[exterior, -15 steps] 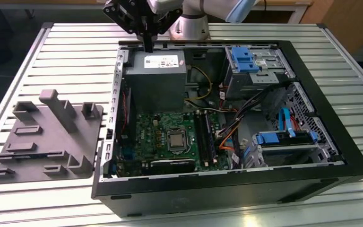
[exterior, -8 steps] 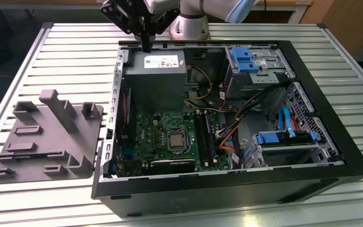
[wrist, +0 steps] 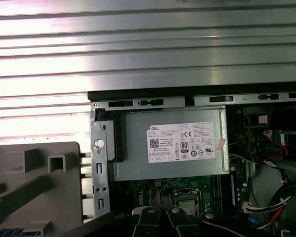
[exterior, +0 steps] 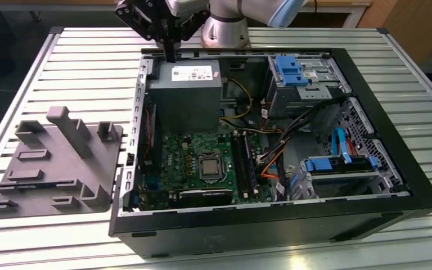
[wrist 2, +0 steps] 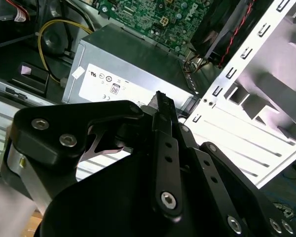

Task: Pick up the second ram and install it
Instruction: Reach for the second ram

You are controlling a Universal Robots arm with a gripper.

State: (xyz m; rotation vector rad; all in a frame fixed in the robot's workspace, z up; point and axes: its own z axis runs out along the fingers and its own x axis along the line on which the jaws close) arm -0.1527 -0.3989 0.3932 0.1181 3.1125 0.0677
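In the exterior view, the holder tray [exterior: 58, 169] lies on the counter [exterior: 88, 45] at nine o'clock of the computer case [exterior: 276, 225]. Inside, the power supply [exterior: 184, 95] sits at twelve o'clock of the motherboard [exterior: 193, 152].

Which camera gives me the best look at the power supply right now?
The first wrist view: the power supply shows its whole labelled face. The exterior view shows it at a slant; in the second wrist view the gripper covers part.

Glare whitens the slatted table [wrist: 138, 54]; case [exterior: 276, 225] interior dim.
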